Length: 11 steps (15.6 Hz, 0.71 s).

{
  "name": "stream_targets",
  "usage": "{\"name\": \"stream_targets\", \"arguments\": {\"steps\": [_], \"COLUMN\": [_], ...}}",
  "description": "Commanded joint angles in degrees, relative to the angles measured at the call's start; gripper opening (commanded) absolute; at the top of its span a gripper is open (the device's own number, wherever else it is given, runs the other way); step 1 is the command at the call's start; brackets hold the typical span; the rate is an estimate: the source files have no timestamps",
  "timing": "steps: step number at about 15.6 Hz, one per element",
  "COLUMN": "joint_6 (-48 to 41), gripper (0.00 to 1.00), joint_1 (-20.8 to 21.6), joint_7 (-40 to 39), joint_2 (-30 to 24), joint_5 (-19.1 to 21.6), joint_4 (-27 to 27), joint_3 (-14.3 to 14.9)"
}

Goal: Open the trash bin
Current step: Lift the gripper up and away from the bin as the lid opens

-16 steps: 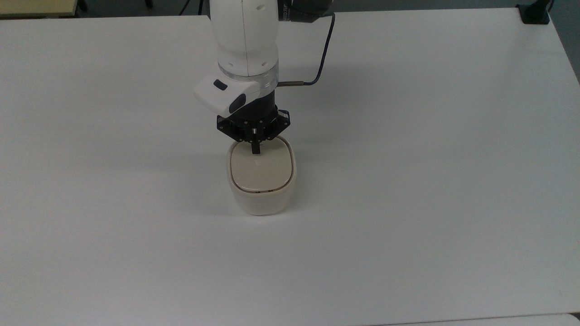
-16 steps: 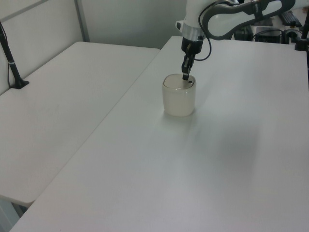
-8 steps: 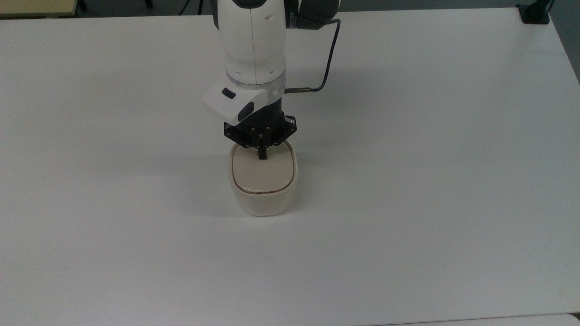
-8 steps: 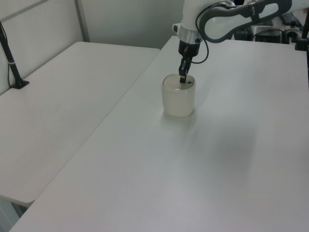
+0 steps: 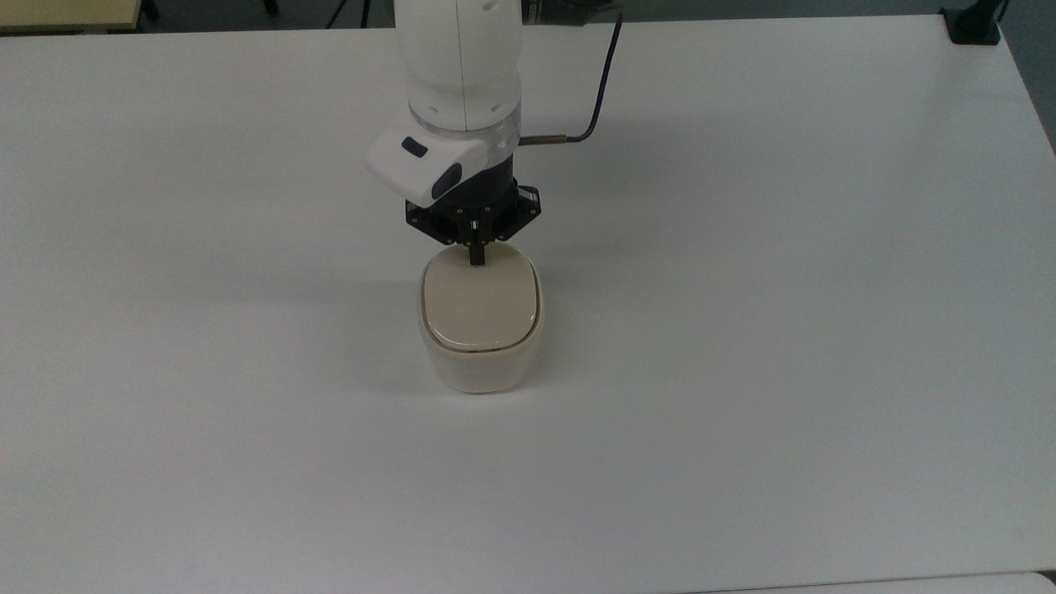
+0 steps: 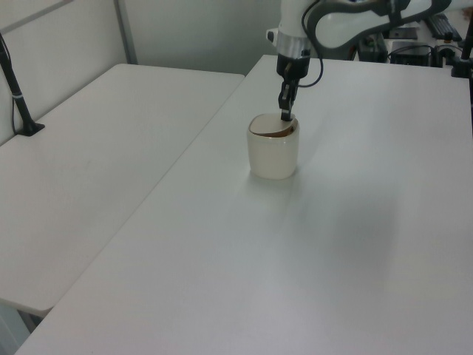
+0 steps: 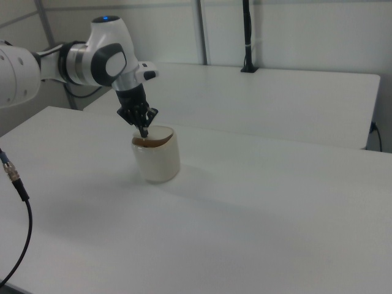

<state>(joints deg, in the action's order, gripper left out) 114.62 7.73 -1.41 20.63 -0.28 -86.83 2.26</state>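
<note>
The trash bin [image 5: 478, 373] is a small cream-white bin standing mid-table, also seen in the left view [image 6: 273, 157] and the right view [image 7: 158, 162]. Its beige lid [image 5: 480, 301] is tilted up, with a dark gap under its raised edge [image 6: 270, 133] [image 7: 150, 142]. My gripper [image 5: 475, 256] points straight down with its black fingers shut together, empty. Its tip is at the lid's edge nearest the arm [image 6: 285, 115] [image 7: 144, 132].
The white table [image 5: 784, 289] is bare around the bin. A dark cable [image 5: 600, 91] hangs off the wrist. A black clamp [image 5: 975, 25] sits at the top view's far right corner. A second table [image 6: 89, 148] with a black post [image 6: 16, 89] adjoins.
The gripper pressed onto the lid, then rose and drew back toward the arm. The lid was flat before and now stands tilted up with a dark gap beneath.
</note>
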Motion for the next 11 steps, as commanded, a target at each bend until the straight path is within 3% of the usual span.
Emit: {"name": "stream_targets", "arguments": {"steps": [1, 6, 8, 9, 10, 11], "joint_6": [-10.35, -18.55, -20.22, -20.93, -21.72, -22.07], "gripper": [0.0, 0.0, 0.05, 0.15, 0.32, 0.62], "joint_1": [0.44, -0.43, -1.49, -2.01, -2.63, -2.98], "joint_7": [0.53, 0.62, 0.62, 0.62, 0.53, 0.53], "joint_2": [-6.38, -15.25, -18.16, -19.04, -19.83, -20.45], "joint_5": [-0.33, -2.7, -2.79, -2.79, -2.79, -2.79], "joint_4": [-1.24, -3.87, -4.66, -4.66, -4.58, -4.58], "joint_3": [0.9, 1.6, 1.69, 1.69, 1.69, 1.69]}}
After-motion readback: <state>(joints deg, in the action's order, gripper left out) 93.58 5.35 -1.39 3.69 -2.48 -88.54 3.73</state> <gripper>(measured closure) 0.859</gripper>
